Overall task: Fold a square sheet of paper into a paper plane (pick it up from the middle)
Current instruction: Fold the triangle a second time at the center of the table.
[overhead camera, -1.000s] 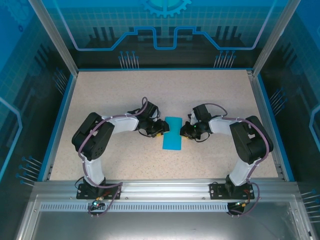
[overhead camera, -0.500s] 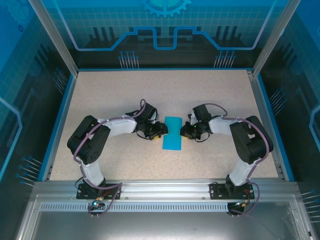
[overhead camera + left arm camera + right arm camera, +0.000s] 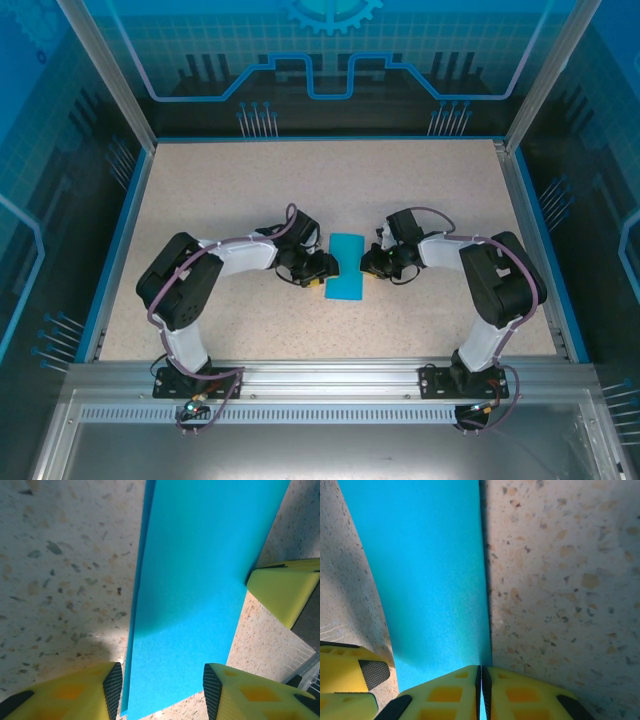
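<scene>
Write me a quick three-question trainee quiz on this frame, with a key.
1. True or false: the left gripper is shut.
2. The teal paper sheet lies: A on the table between the grippers; B lifted in the air; C at the table's far corner.
3. Which gripper has its fingertips pressed together at the sheet's edge?
Key: 1 false, it is open; 2 A; 3 the right gripper.

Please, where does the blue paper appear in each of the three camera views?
Top external: the blue paper lies at the centre of the speckled table.
Left wrist: it runs from the top edge down to the bottom, slightly right of centre.
Right wrist: it covers the left half, top to bottom.
Shared landmark: the speckled table beside the paper.
</scene>
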